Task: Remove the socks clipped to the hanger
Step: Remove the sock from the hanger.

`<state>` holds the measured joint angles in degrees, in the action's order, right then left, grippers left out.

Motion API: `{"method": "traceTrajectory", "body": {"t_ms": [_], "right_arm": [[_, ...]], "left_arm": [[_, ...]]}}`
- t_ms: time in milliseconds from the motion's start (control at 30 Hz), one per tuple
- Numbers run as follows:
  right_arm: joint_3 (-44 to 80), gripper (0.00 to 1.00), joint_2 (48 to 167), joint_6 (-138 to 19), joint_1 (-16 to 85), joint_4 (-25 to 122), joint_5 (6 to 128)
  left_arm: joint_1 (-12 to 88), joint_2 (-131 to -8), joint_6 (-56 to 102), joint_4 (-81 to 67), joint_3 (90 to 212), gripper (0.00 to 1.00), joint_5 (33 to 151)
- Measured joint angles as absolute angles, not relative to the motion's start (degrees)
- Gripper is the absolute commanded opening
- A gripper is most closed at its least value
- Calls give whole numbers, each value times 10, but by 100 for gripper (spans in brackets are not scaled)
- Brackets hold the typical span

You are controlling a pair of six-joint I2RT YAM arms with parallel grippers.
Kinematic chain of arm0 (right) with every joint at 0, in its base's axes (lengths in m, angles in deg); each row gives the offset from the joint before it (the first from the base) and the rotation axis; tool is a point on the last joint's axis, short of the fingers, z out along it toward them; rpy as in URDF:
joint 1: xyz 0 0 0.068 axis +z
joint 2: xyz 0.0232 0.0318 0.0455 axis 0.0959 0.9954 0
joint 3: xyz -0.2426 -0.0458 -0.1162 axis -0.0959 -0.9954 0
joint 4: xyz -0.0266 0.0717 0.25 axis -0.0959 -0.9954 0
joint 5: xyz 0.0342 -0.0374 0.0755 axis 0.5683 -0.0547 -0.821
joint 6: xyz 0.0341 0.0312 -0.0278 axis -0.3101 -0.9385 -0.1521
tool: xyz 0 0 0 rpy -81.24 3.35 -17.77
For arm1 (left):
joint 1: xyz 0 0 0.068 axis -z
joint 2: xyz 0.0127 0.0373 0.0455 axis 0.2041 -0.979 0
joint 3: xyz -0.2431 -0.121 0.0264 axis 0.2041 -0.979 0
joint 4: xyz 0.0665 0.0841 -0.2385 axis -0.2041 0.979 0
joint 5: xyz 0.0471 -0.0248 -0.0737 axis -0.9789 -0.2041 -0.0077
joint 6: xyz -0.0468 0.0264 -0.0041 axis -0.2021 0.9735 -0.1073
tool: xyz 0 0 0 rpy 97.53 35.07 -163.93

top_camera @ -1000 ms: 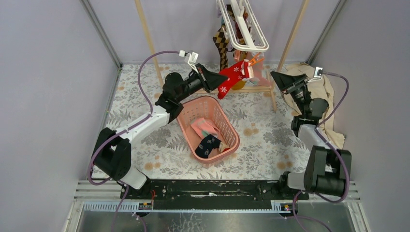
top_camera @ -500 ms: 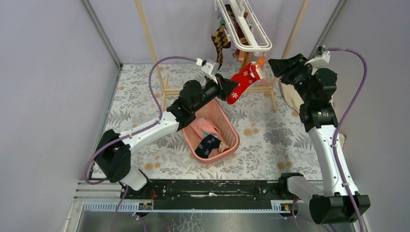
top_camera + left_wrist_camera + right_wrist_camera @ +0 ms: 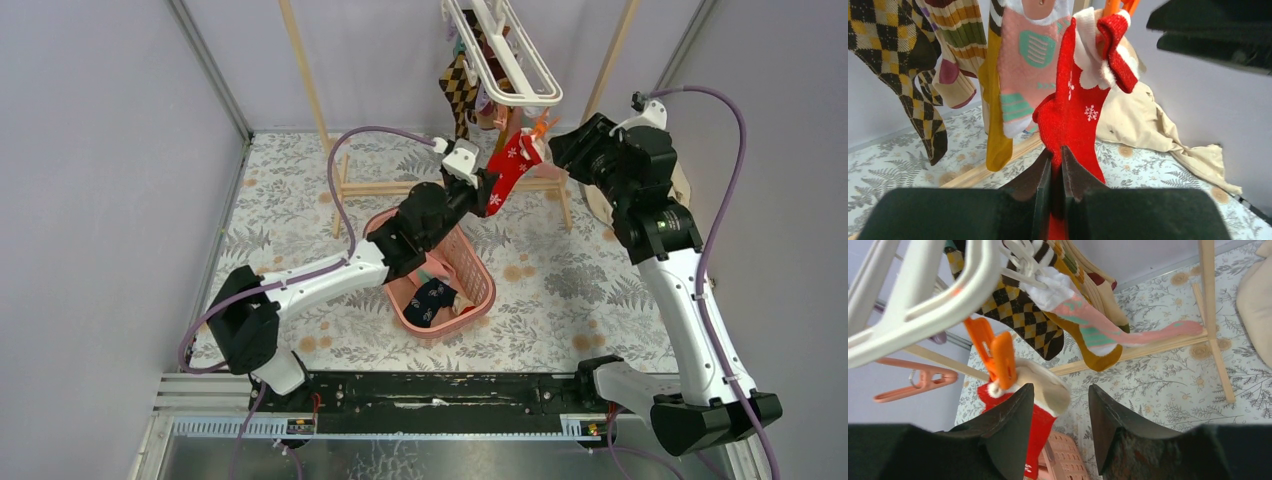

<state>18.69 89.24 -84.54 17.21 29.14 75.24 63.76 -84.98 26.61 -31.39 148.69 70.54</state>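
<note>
The white hanger point(image 3: 515, 75) hangs at the top centre with several socks clipped to it: argyle point(image 3: 457, 88), mustard point(image 3: 992, 100), pink-teal point(image 3: 1024, 75). A red sock with white stars point(image 3: 512, 165) hangs from an orange clip point(image 3: 993, 352). My left gripper point(image 3: 489, 192) is shut on the red sock's lower part point(image 3: 1068, 120). My right gripper point(image 3: 563, 148) is open, its jaws just below the orange clip, beside the sock's white cuff point(image 3: 1048, 385). The hanger frame also shows in the right wrist view point(image 3: 923, 305).
A pink basket point(image 3: 480, 290) on the floral floor holds several socks, one navy point(image 3: 428, 300). A wooden rack point(image 3: 310, 75) stands behind, its base bar point(image 3: 390, 188) across the floor. A beige cloth point(image 3: 1158, 130) lies at the right. Empty pink clip point(image 3: 913, 382).
The left gripper moved right toward the hanger with the red sock, which now hangs steeper. The right arm rose slightly, keeping its open jaws near the orange clip.
</note>
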Motion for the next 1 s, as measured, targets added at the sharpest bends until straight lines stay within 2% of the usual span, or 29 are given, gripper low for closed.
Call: {"method": "traceTrajectory", "body": {"t_ms": [567, 1000], "right_arm": [[290, 54, 938, -804, 263, 245, 861], [303, 51, 974, -784, 305, 246, 948]], "left_arm": [[691, -882, 370, -317, 1520, 15, 600], [699, -885, 403, -318, 1523, 15, 575]]}}
